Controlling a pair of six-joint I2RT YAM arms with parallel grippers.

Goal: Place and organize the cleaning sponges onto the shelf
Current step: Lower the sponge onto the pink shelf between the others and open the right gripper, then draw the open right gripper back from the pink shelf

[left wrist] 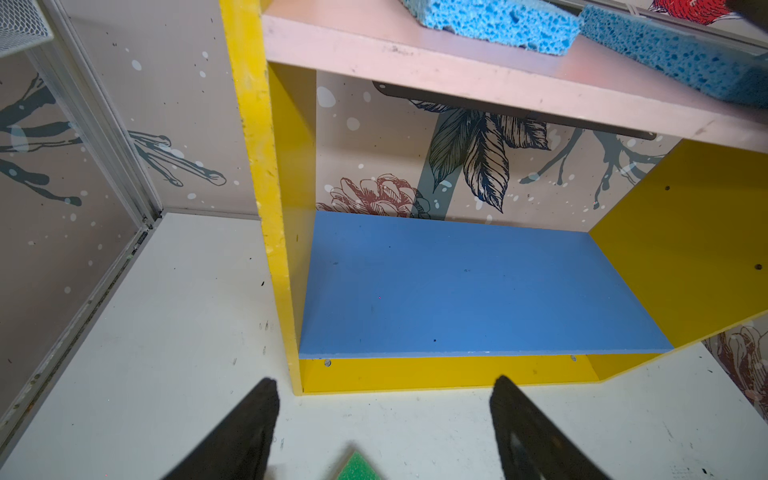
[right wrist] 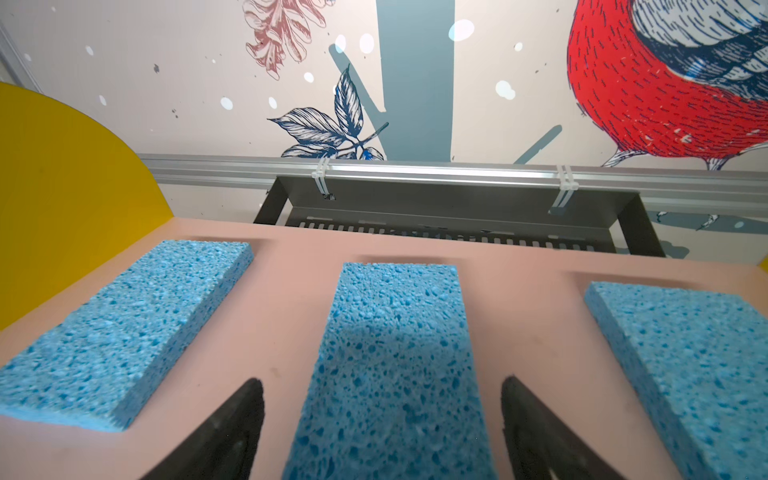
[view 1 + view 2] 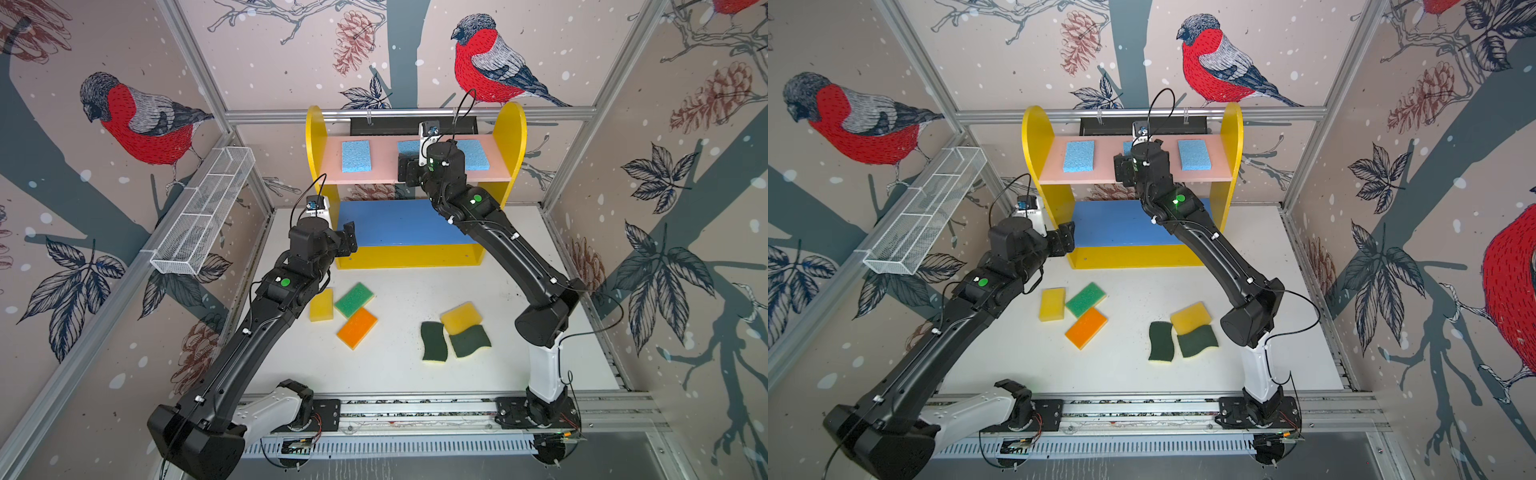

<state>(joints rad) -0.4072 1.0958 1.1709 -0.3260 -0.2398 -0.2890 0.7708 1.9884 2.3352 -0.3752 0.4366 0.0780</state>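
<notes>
Closest to the lens, the middle blue sponge lies flat on the pink top board of the shelf. The right gripper hovers over its near end, jaws spread wide to either side and clamped on nothing. Two more blue sponges share that board, the left blue sponge and the right blue sponge, set in an evenly spaced row with bare pink between them. That makes three of nine sponges shelved, so I judge the task about a third done. One tier down, the blue middle board is bare. What shows of the yellow bottom holds nothing either. The left gripper hangs just in front of the shelf's lower edge, jaws apart and empty. Six sponges lie on the white table in two clusters. Toward the left are one yellow block, the green-topped sponge and the orange-topped sponge, close together. Toward the right a second yellow block lies just behind two dark-green scourers, which lie side by side. These six have yet to be lifted and sorted onto the lower tiers. On the left wall, one white wire basket plays no part.
</notes>
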